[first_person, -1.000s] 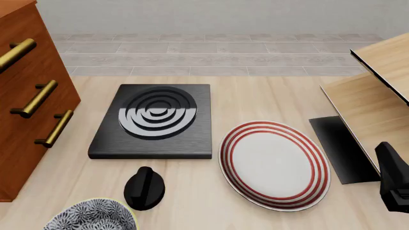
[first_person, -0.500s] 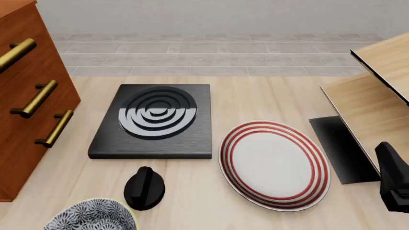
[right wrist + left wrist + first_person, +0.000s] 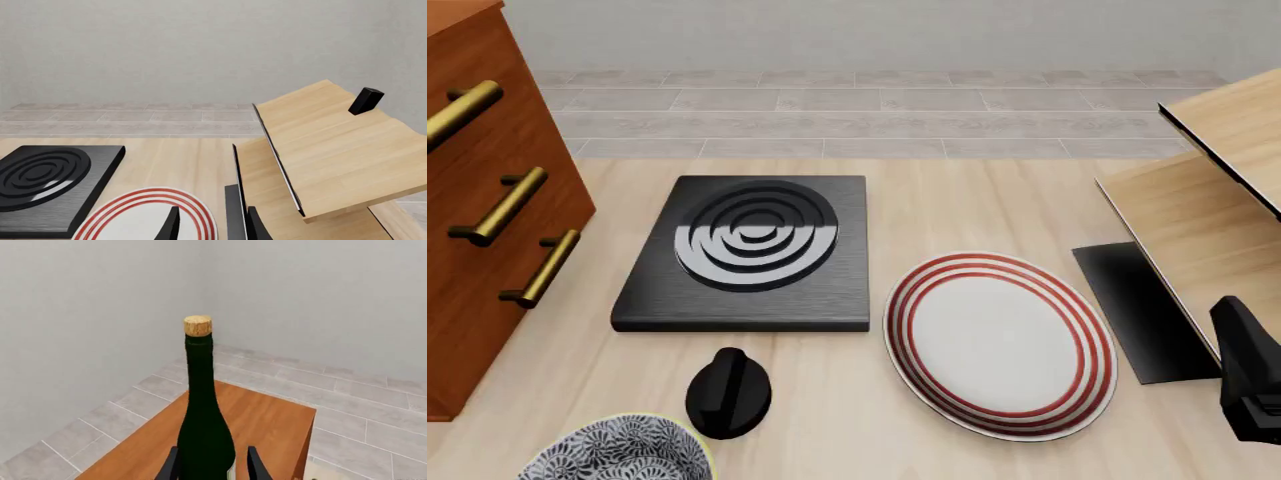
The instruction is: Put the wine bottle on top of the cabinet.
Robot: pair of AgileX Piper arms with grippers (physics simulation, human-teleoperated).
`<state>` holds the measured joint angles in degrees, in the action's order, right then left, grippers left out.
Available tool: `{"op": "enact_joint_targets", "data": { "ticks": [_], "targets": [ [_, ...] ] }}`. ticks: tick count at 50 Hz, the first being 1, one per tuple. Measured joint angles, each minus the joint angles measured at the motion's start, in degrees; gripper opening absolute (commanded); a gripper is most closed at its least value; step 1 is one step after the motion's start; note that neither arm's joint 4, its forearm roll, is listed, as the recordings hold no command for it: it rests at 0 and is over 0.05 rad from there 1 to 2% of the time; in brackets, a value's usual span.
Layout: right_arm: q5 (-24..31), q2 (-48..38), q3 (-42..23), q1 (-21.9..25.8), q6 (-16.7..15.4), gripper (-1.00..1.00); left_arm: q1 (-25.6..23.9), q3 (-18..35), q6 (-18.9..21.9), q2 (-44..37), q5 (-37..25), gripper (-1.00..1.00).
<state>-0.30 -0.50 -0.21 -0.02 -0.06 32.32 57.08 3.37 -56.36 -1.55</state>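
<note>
**Wine bottle held upright over the cabinet top**

Item 1. The wine bottle (image 3: 203, 425): dark green glass, slim neck, tan cork. It is seen upright in the left wrist view, its body gripped between the two fingers of the left end effector (image 3: 212, 467). The reddish-brown top of the cabinet (image 3: 267, 422) lies below and behind it; whether the base touches that surface cannot be told, as the base is cut off by the frame edge.

Item 2. The cabinet, front view (image 3: 481, 215): set at the left edge of the tabletop (image 3: 961, 200), with three brass bar handles shown on its face.

Item 3. The right end effector (image 3: 212, 225): its fingers are parted, with nothing held between them, above the edge of the red-ringed plate (image 3: 143, 220) and beside the pale wood shelf unit (image 3: 333, 150).

Item 4. Other articles on the tabletop: a black burner plate with concentric rings (image 3: 754, 250), the red-ringed plate to its right, a small black knob-shaped object (image 3: 729, 393) in front of the burner plate, and a patterned bowl (image 3: 614, 455) at the near edge.
</note>
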Motion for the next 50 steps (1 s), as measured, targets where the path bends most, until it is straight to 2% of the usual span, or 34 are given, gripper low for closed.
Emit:
{"op": "enact_joint_targets", "data": {
  "ticks": [24,50],
  "targets": [
    [0.0,0.0,0.0,0.0,0.0,1.0,-0.63,4.32,0.11,2.96,-4.6,1.0],
    [0.0,0.0,0.0,0.0,0.0,1.0,-0.82,5.71,-0.21,8.17,-9.34,1.0]
  ]
}}
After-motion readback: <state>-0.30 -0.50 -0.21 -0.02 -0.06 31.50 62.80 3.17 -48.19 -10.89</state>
